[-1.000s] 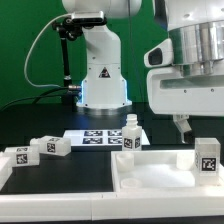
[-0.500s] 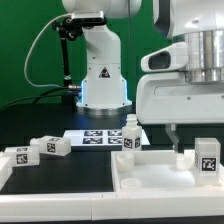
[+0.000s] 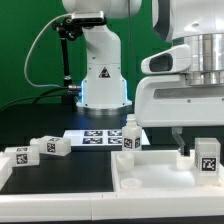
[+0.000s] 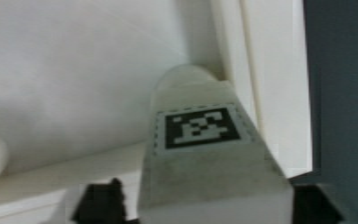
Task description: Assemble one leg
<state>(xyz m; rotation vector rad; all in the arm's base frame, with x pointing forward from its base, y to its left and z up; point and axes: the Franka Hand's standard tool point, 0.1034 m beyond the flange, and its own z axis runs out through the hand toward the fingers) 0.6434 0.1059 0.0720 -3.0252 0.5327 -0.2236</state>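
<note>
Now the hand (image 4: 197,205) straddles the short white tagged plastic leg (image 4: 202,150) at lower right of the exterior frame (fingers apart); next move, I judge: clamp it.

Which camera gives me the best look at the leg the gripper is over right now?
The wrist view: the leg fills the frame, tag face clear, between the two fingertips of the gripper. The exterior view shows the same leg only small, near its right edge, standing on the white top, not hidden by the gripper.
</note>
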